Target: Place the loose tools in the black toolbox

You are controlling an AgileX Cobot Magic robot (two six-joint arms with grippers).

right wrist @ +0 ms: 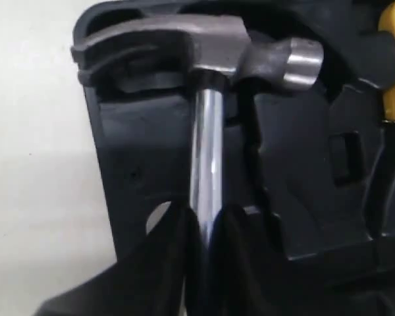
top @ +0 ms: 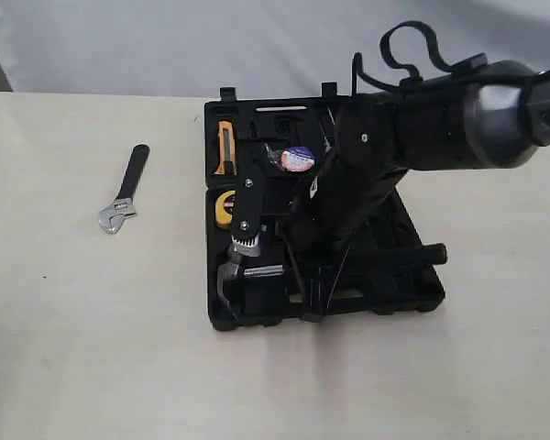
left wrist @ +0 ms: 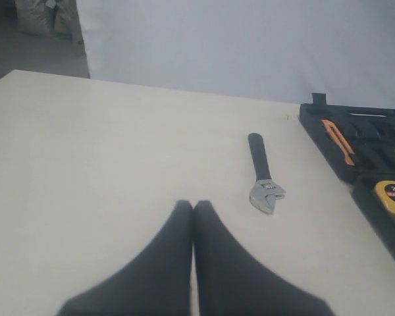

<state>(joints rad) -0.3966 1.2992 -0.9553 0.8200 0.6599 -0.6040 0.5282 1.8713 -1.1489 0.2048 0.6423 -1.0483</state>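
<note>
The only legible writing is "2m" on the face of the yellow tape measure [left wrist: 392, 196], seen in the left wrist view. The tape roll [top: 297, 159] carries a red and blue label too small to read.

There is one black toolbox [top: 422, 298], open on the desk [top: 73, 348] with both halves flat. There is one claw hammer [right wrist: 207, 131], one adjustable wrench [top: 124, 192], one tape roll, one tape measure and one orange-handled item [top: 225, 147].

The right tool [right wrist: 207, 227] pinches the hammer's bright steel shaft well down from the head. The head lies over a moulded recess at the near left corner of the toolbox, claw towards the outer edge. Whether it is fully seated I cannot tell.

The wrench lies alone on the desk, well left of the toolbox, jaw end nearer the camera in the exterior view. The tape roll sits in the far half of the toolbox, with the orange-handled item at that half's left edge. The tape measure sits by the hinge line.

The left tool [left wrist: 193, 205] is pressed together and holds nothing, above bare desk near the wrench.

The right arm covers most of the toolbox's middle in the exterior view.
</note>
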